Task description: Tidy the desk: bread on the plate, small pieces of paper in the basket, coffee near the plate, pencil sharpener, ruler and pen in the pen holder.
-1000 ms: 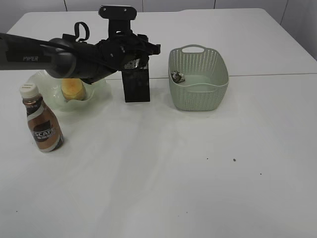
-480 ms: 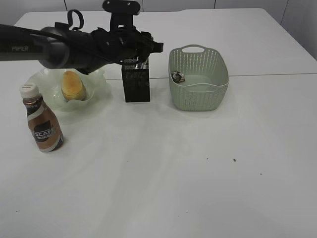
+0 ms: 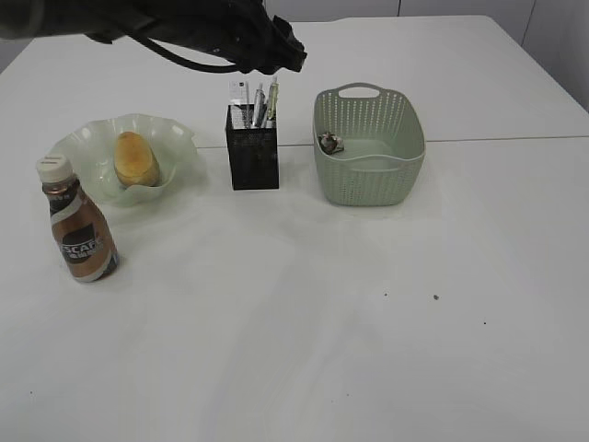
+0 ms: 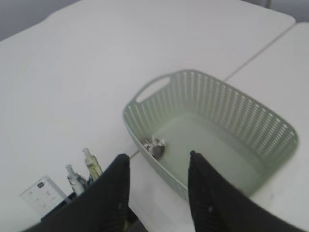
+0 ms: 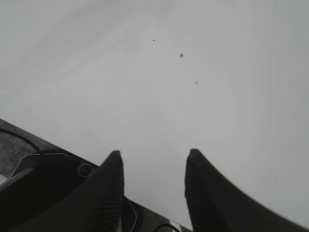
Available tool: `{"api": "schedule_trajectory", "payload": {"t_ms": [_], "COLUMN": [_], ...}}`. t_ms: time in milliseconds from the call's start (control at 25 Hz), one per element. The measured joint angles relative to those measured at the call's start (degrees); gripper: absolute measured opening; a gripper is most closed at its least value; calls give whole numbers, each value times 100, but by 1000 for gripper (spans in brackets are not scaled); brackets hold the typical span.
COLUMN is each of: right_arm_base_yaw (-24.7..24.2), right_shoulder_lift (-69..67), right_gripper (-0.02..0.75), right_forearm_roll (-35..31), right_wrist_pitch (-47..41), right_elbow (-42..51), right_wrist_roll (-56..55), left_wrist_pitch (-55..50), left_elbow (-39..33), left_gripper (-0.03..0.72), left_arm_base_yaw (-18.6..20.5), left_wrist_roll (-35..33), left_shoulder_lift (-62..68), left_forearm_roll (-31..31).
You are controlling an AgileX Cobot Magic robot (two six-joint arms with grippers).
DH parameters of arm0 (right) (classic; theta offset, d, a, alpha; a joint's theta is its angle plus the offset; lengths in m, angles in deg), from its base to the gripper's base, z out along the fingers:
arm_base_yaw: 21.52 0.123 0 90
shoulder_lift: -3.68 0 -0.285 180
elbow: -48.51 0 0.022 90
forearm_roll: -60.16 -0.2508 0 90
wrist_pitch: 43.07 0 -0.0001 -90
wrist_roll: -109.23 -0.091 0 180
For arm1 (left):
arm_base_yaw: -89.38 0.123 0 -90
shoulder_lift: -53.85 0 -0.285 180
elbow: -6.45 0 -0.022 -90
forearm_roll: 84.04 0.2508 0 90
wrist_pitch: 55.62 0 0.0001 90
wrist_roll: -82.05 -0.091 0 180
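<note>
The right pincer [image 5: 152, 191] hangs over bare table [image 3: 368, 350] near the front edge, its two dark fingers apart with nothing between them; only a few dark specks mark the white surface below.

Further in, the coffee bottle [image 3: 81, 230] stands upright just beside the plate [image 3: 175, 143]. The bottle is brown plastic with a white cap and a printed label. The plate is translucent pale green glass with a ruffled rim, and the bread [image 3: 135, 158], an oval golden bun, lies in it.

The pen holder [image 3: 252, 152] is a square black mesh cup, taller than wide. A second ago the left arm covered it; the arm has since lifted up and back, exposing pens and a clear ruler [image 3: 240, 95] standing inside (the sharpener cannot be made out).

The basket [image 3: 368, 175] is sage-green perforated plastic with handle cut-outs. A crumpled scrap of paper [image 4: 153, 146] rests in its corner.

The left pincer [image 4: 159, 193] is raised above holder and basket, fingers apart and empty.

Judgement: every item appears placed; the task is likely complete.
</note>
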Motion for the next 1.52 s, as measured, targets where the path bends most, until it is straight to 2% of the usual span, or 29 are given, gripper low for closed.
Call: {"api": "schedule_trajectory", "payload": {"t_ms": [160, 240, 440, 560, 680, 800, 960, 1160, 1360, 1520], "right_arm_base_yaw": [0, 0, 0, 0, 0, 0, 0, 0, 0, 0], "right_shoulder_lift": [0, 0, 0, 0, 0, 0, 0, 0, 0, 0], "right_gripper": [313, 313, 312, 312, 316, 349, 405, 418, 418, 418], "right_forearm_roll": [0, 0, 0, 48, 487, 910, 1038, 1061, 945, 919], "right_wrist_pitch": [0, 0, 0, 0, 0, 0, 0, 0, 0, 0], "right_elbow": [0, 0, 0, 0, 0, 0, 0, 0, 0, 0], "right_wrist_roll": [0, 0, 0, -176, -1120, -1608, -1908, -1971, -1968, -1742], "left_wrist_pitch": [-1379, -2072, -3782, -4405, -5116, -5776, -5914, -5927, -5927, -5938], "left_elbow": [-1, 12, 12, 12, 24, 24, 14, -155, -990, -1963], "left_gripper": [305, 305, 305, 335, 380, 398, 400, 400, 400, 400], "left_arm_base_yaw": [0, 0, 0, 11, 11, 11, 11, 11, 1, 1], "left_wrist_roll": [242, 765, 2554, 3114, 3544, 4027, 4287, 4343, 4345, 4206], "left_shoulder_lift": [-416, -619, -1153, -1550, -1951, -2159, -2361, -2745, -3589, -4616], "left_forearm_roll": [639, 1205, 2878, 3246, 3313, 3474, 3324, 2878, 2734, 2460]}}
